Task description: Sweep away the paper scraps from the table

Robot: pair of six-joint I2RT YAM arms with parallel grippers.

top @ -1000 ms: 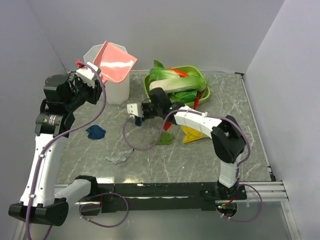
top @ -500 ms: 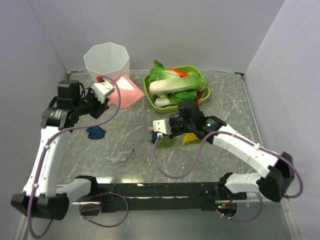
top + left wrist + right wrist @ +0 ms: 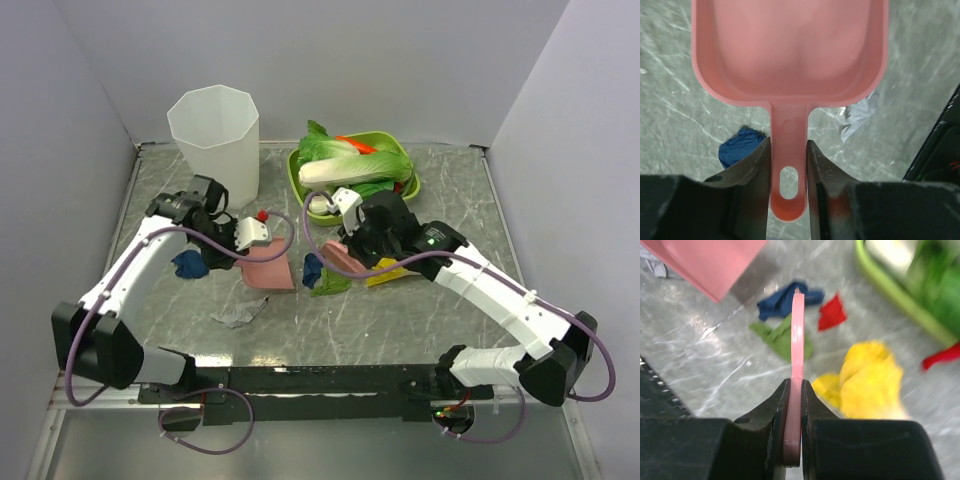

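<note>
Nearest the arm bases: grey scrap [image 3: 238,315], thin, flat-crumpled, pale against the veined grey table [image 3: 400,320], well apart from the rest. Easy to leave behind: low contrast, off the line between pan and sweeper.

Next out: left gripper [image 3: 788,147] clamped on the handle of the dustpan [image 3: 790,50], both fingers tight on its sides. Smooth pink plastic, shallow scoop, rounded corners, hang-hole in the handle. Risk: tilted lip off the table, light paper sliding under rather than in. Lip out of the wrist view, so contact not checkable. Lone blue scrap [image 3: 190,264] beside the left arm, behind the pan, outside any stroke toward it.

Then right gripper [image 3: 795,385] pinched shut on a thin pink sweeper [image 3: 797,335], seen edge-on, rigid, narrow. Just past its tip: blue scrap [image 3: 785,300], green scrap [image 3: 782,337], red scrap [image 3: 832,312]. Small, creased, featherweight paper scraps, close together on the table, near the pan's corner. Risk: narrow blade splitting the cluster, bits flicking sideways or hopping over the blade on a fast stroke. Yellow crumple [image 3: 865,377] beside them, bigger, puffier; likely to drag along or block the stroke. Paper or not, cannot tell.

Farthest: green tray [image 3: 412,190], glossy oval rim, cabbage [image 3: 345,168] inside; white faceted bin [image 3: 213,130] at back left. Risk of the red scrap skidding against the tray wall, out of the blade's reach.
</note>
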